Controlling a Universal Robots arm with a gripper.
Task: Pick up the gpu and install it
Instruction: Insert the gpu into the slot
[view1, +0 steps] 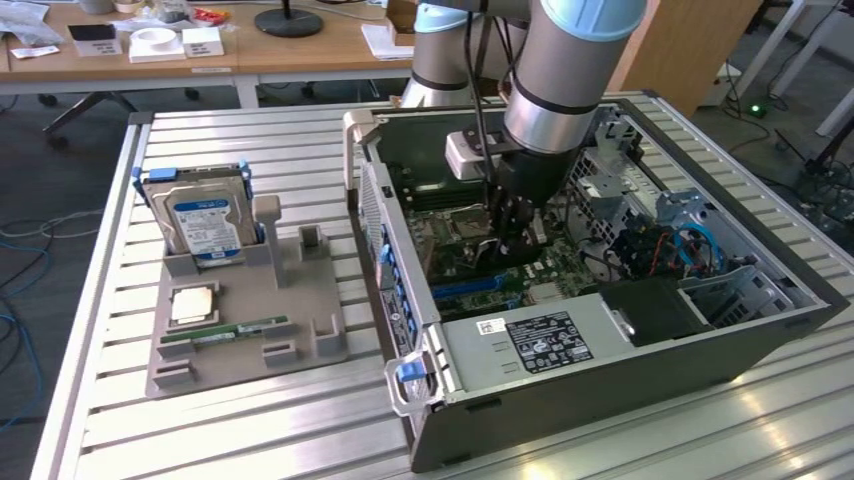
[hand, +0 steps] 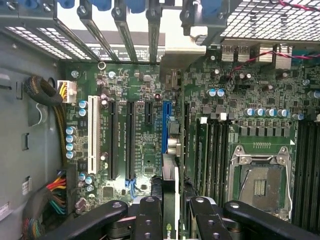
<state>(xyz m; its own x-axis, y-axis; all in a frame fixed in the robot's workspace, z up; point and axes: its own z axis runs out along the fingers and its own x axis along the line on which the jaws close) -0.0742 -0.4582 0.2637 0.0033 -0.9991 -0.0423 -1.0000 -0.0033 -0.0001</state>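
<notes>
One slatted metal table (view1: 267, 420) carries an open computer case (view1: 574, 400) lying on its side, and beside it, toward the exterior view's left, a gray tray (view1: 227, 350) with a hard drive (view1: 203, 220) standing in it and a memory stick (view1: 227, 332) lying flat. Down into the case reaches the robot arm (view1: 561, 80), with clear room around it up to the case walls. Its claw (hand: 170, 210) is clamped narrow on the graphics card (hand: 170, 195), black fingers (hand: 148, 215) pressing both faces. Seen edge-on, the card stands over the motherboard (hand: 145, 150) beside the blue slot (hand: 164, 125); whether it is seated cannot be told. Its silvery bracket (hand: 182, 57) meets the rear slot openings. Black slots (hand: 130, 135) flank one side and the processor socket (hand: 260, 182) lies on the other, well apart.
</notes>
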